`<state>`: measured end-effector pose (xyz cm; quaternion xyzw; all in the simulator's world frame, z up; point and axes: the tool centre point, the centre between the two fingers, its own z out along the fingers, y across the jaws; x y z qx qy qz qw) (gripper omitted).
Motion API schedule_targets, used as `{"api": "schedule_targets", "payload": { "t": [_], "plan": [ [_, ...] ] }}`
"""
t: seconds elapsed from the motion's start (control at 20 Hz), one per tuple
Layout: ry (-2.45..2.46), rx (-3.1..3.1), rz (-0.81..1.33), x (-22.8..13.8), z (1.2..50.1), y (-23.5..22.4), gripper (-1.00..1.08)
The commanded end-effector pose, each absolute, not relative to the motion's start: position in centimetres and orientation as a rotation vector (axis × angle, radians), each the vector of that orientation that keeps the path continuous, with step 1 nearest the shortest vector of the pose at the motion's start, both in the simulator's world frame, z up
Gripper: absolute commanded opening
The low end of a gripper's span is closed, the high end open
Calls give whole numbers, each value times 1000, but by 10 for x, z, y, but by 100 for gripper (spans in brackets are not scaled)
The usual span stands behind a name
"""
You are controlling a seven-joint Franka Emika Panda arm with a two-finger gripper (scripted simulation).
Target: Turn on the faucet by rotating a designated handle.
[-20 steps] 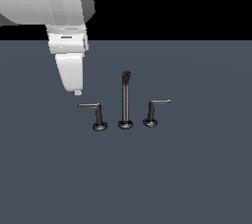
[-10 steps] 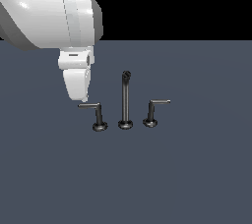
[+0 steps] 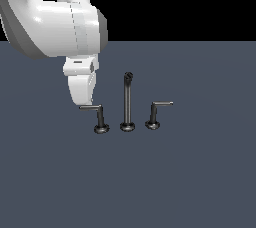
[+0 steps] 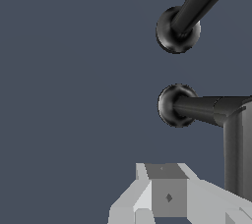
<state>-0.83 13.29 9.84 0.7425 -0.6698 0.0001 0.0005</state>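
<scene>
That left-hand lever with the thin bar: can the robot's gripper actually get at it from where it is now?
Probably yes. The gripper hangs right above the free end of the handle, and nothing stands between them. The spout and the other lever sit off toward the exterior view's right, out of the way.

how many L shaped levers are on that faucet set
2. The handle stands at the exterior view's left of the spout, under the gripper; the other lever stands at its right. None looks hidden.

Dark grey faucet (image 3: pixel 127 103) and handle (image 3: pixel 96 115) with glossy black bases; white arm (image 3: pixel 55 22) and gripper (image 3: pixel 82 103); slate-blue floor (image 3: pixel 150 182); black backdrop (image 3: pixel 190 2).
</scene>
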Motion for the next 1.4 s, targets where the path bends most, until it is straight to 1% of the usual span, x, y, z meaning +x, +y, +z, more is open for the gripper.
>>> {"api": "schedule_targets", "payload": {
  "t": [0.0,0.15,0.7,0.75,0.8,1.35],
  "plan": [
    [-2107,2330,1,-7,98,133,-100],
    [-2106,2330,0,-8,98,133,-100],
    [-2107,2330,0,-47,98,147,-100],
    [-2107,2330,0,-47,98,147,-100],
    [-2124,2326,7,-38,98,142,-100],
    [-2113,2329,2,-75,98,133,-100]
  ]
}}
